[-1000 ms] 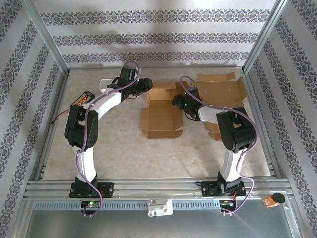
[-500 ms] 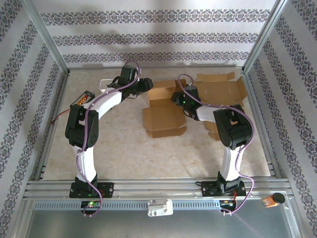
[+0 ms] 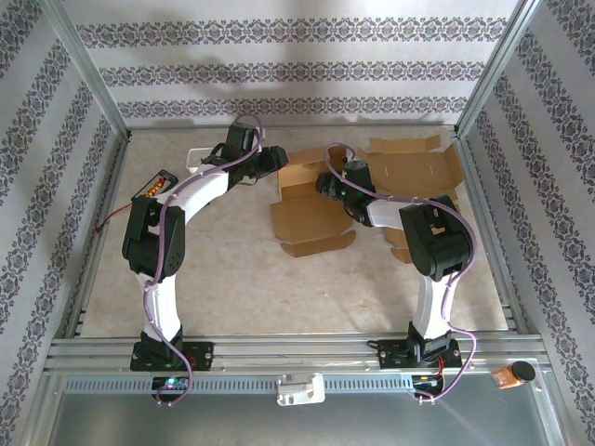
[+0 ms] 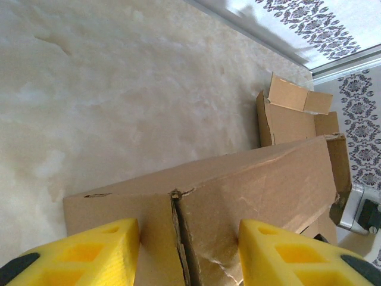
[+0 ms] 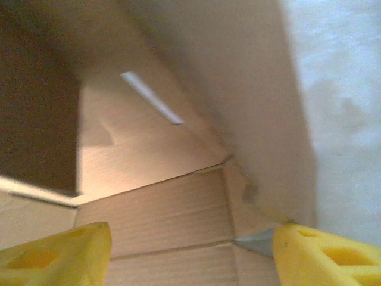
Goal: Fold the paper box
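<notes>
The brown paper box [image 3: 311, 221] lies open in the middle of the table, slightly turned, with its back flaps up. My left gripper [image 3: 276, 160] is at the box's back left corner. In the left wrist view its yellow fingers [image 4: 95, 250] stand partly apart against an upright cardboard wall [image 4: 256, 179] that has a torn slit. The wall spans the gap and runs on behind the left finger. My right gripper [image 3: 325, 183] reaches into the box from the right. In the right wrist view it [image 5: 190, 238] is open wide over the inner panels [image 5: 155, 202], and its right finger touches a raised wall.
A second flat cardboard blank [image 3: 409, 167] lies at the back right, behind the right arm. A black and orange device [image 3: 156, 184] and a white object [image 3: 197, 158] sit at the back left. Metal frame rails border the table on all sides.
The right gripper has moved left and back into the box and opened wider. The box has turned slightly, its front right corner swinging away. The left arm has stayed still.
</notes>
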